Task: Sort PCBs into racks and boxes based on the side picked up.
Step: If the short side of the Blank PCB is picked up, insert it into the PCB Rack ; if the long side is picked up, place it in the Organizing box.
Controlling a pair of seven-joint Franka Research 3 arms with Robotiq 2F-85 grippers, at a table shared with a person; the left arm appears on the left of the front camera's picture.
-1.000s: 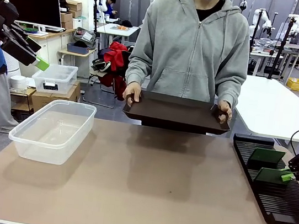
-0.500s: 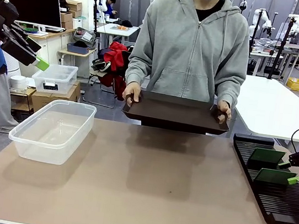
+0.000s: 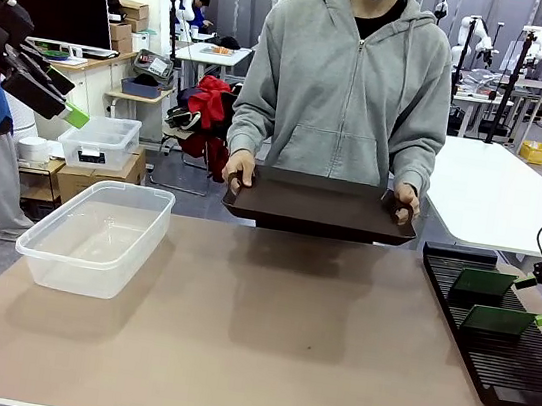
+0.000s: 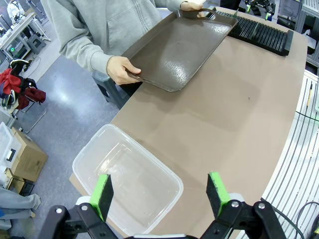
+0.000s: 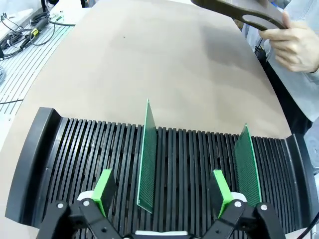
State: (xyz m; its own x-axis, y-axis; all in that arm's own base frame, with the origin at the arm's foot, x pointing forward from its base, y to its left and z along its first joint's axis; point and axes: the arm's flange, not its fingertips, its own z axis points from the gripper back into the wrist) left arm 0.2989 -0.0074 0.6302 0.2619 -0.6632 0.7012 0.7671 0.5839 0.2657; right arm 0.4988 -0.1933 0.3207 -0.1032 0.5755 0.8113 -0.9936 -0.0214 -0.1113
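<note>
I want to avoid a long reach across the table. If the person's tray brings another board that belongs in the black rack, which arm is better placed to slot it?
Probably the right. The right gripper is open directly over the rack, beside both standing PCBs. The left gripper hovers over the clear tub.
</note>
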